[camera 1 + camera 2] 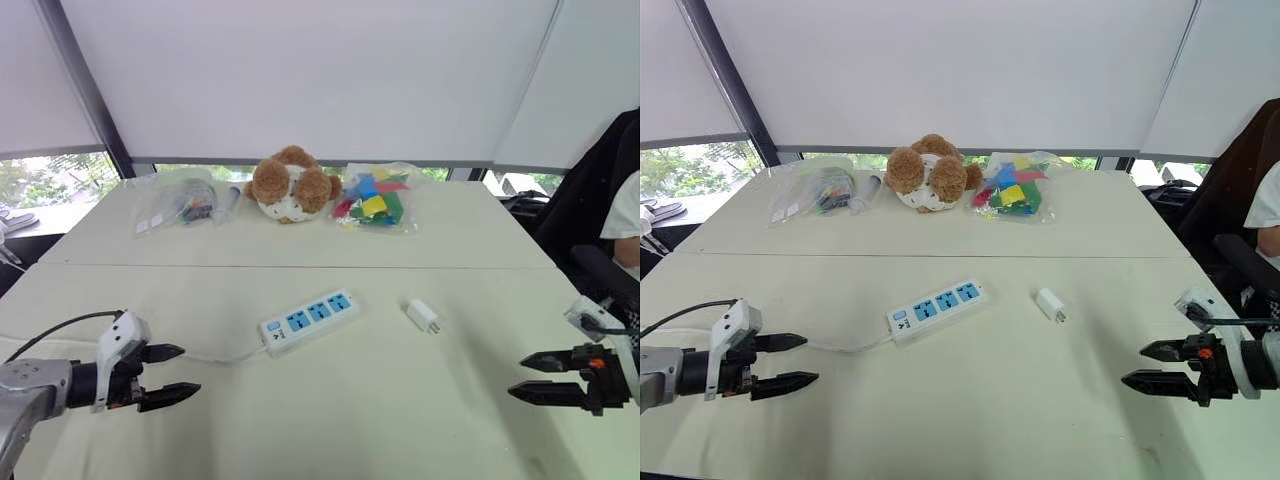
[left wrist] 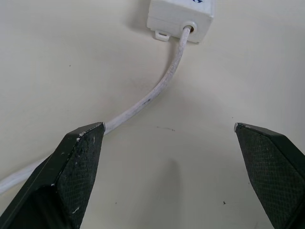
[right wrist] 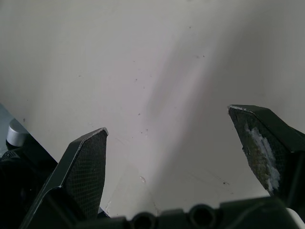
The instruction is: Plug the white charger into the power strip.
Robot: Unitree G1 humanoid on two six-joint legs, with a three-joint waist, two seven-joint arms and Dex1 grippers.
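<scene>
The left gripper [image 1: 190, 369] hovers low over the table [image 1: 400, 430] at about 8 o'clock of the near tabletop. Its two black fingers [image 2: 78, 162] are spread wide apart and hold nothing. The left wrist view shows a white cable [image 2: 162, 86] curving across the table between the fingers and running up into the end of the power strip [image 1: 310, 320].

The right gripper [image 1: 515, 377] hangs at about 4 o'clock, near the table's edge. Its fingers [image 3: 86, 167] are also parted and empty, with bare tabletop in the gap.

The power strip lies flat near the middle of the near tabletop. It is tilted so its length runs from 8 o'clock to 2 o'clock, with three blue sockets facing up and the cable leaving from the 8 o'clock end toward the left gripper.

The white charger [image 1: 423, 316] lies on the table at 3 o'clock of the strip, near it but not touching, unplugged. Its prong end faces roughly 4 o'clock. It sits between the strip and the right gripper, well apart from both grippers.

At the far side, around 12 o'clock, a brown teddy bear [image 1: 292, 185] sits with a clear bag of small items [image 1: 185, 200] at its 9 o'clock and a bag of coloured blocks [image 1: 372, 198] at its 3 o'clock. A person's white sleeve [image 1: 625, 215] shows at the 3 o'clock edge
</scene>
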